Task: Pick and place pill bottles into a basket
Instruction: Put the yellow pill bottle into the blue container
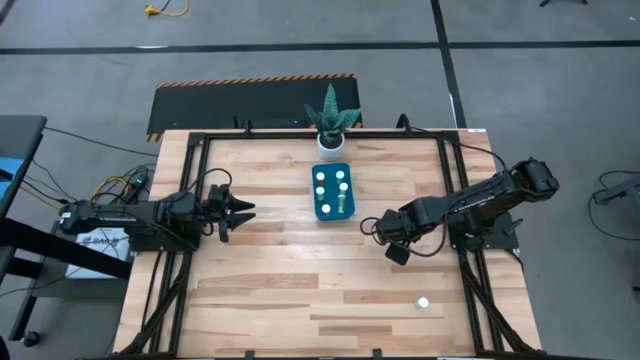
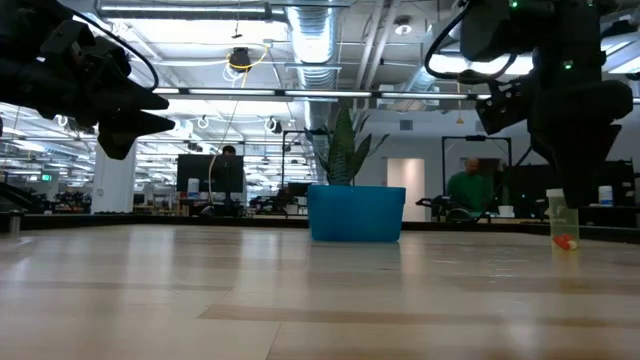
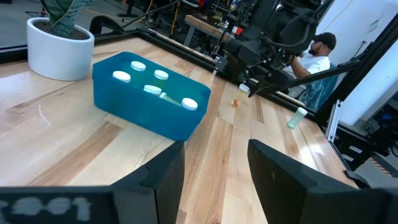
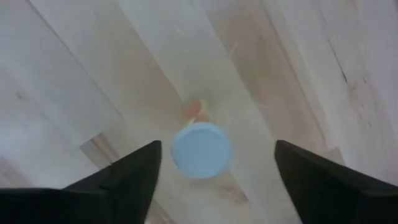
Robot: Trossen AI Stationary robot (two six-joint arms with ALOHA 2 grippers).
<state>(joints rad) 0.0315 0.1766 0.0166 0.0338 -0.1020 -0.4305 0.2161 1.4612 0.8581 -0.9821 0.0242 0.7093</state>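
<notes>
**Right gripper poised over a capped bottle**

The teal-blue rectangular plastic basket (image 1: 333,193), holding white-capped bottles, sits up-table from the right gripper (image 4: 214,163), whose fingers are spread wide and empty above a white-capped pill bottle (image 4: 201,149). The left gripper (image 1: 243,210) waits open beside the basket.

Bright overhead lighting; blurred right-wrist view.
</notes>
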